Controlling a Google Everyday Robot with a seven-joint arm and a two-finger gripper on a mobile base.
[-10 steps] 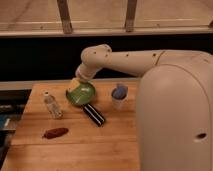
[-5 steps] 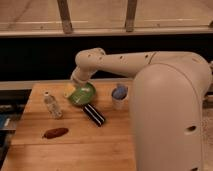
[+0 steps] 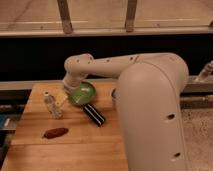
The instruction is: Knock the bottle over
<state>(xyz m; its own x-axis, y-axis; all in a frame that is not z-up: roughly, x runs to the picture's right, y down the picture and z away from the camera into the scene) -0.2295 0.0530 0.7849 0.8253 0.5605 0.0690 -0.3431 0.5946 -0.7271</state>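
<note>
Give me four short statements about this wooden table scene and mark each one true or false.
1. The small clear plastic bottle with a white cap stands upright on the wooden table. True.
2. The gripper hangs far from the bottle. False: it is close beside it, between bottle and round green bowl.
3. The reddish-brown oblong item lies in the bowl. False: it lies on the table.
4. A black cylinder lies beside the bowl. True.

The tool (image 3: 63, 98) hangs just beside the bottle (image 3: 52, 106) on the wooden table (image 3: 75, 146).
</note>
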